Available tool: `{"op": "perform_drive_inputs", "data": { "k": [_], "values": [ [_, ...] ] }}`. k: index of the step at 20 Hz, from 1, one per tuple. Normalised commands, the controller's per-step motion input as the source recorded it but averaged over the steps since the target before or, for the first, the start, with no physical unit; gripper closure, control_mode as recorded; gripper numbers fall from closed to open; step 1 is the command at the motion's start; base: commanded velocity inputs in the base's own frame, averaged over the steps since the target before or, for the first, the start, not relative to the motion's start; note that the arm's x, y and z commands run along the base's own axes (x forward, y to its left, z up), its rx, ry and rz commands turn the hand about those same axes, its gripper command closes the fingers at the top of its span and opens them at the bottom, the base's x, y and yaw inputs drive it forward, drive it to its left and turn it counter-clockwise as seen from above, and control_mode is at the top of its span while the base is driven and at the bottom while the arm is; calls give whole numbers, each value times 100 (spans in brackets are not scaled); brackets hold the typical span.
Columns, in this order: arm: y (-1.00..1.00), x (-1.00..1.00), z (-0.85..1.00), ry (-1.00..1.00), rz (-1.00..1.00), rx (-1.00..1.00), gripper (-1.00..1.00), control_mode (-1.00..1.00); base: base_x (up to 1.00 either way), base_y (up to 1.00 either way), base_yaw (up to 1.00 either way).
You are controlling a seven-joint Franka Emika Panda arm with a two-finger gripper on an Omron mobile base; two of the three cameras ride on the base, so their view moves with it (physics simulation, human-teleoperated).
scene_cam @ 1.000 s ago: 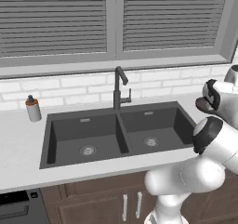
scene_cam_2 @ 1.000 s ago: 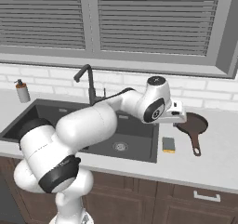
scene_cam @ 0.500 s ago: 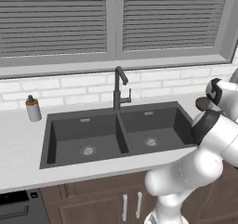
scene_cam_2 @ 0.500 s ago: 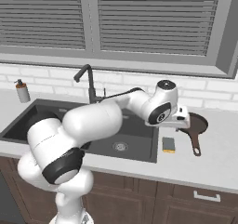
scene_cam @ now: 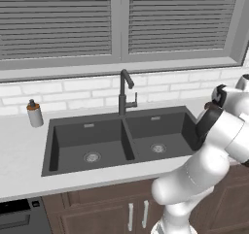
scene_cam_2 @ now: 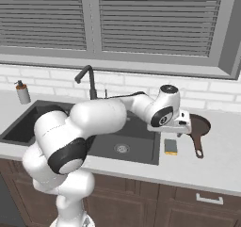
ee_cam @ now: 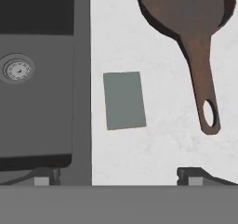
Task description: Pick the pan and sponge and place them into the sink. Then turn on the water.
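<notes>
— Progress?

— None yet. I see the small dark brown frying pan (ee_cam: 186, 7) and flat grey-green sponge (scene_cam_2: 171, 146) on the counter beside the dark grey double-basin sink (scene_cam_2: 141, 153). My gripper (ee_cam: 118, 174) hovers above, fingers apart, empty. Faucet untouched.

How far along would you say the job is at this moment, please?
Nothing looks done yet: the pan and sponge both lie on the counter beside the sink, and no water runs from the faucet. In hand: the open gripper hovers above the sponge, empty, seemingly lining up a pick. Left: move both items into the sink, then turn on the water.
</notes>
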Motion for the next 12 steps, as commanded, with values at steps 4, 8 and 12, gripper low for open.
{"op": "perform_drive_inputs", "data": {
  "k": [4, 8, 12],
  "values": [
    [0, 14, -35, 1, 0, 0, -100, -100, 0, 0, 0],
    [0, 14, -39, 0, 0, 0, -100, -100, 0, 0, 0],
    [-2, 20, -35, 0, 0, 1, -100, -100, 0, 0, 0]
  ]
}}
